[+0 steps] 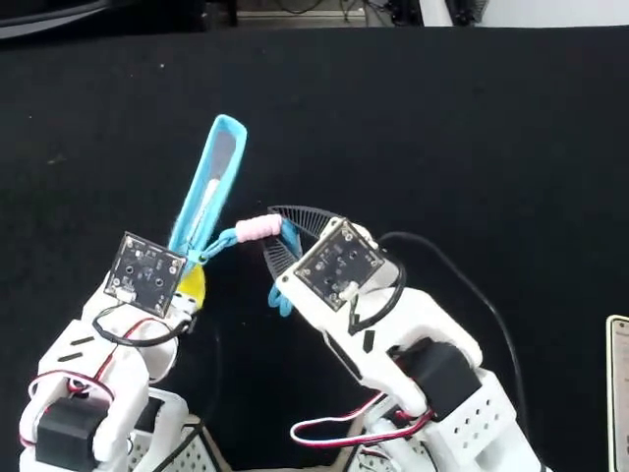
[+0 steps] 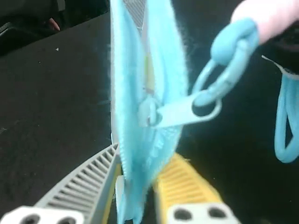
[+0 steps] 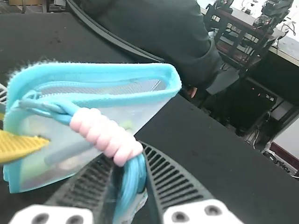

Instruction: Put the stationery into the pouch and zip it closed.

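The black ribbed right hand (image 3: 132,163) pinches a blue cord loop (image 3: 133,181) below a pink beaded charm (image 3: 105,133); just beyond it, a clear blue-trimmed fabric pouch (image 3: 107,100).

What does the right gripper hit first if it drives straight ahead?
Likely the pouch: its clear side sits right ahead of the right gripper, which is shut on the blue strap by the pink charm. The left gripper holds the pouch. Depth unclear.
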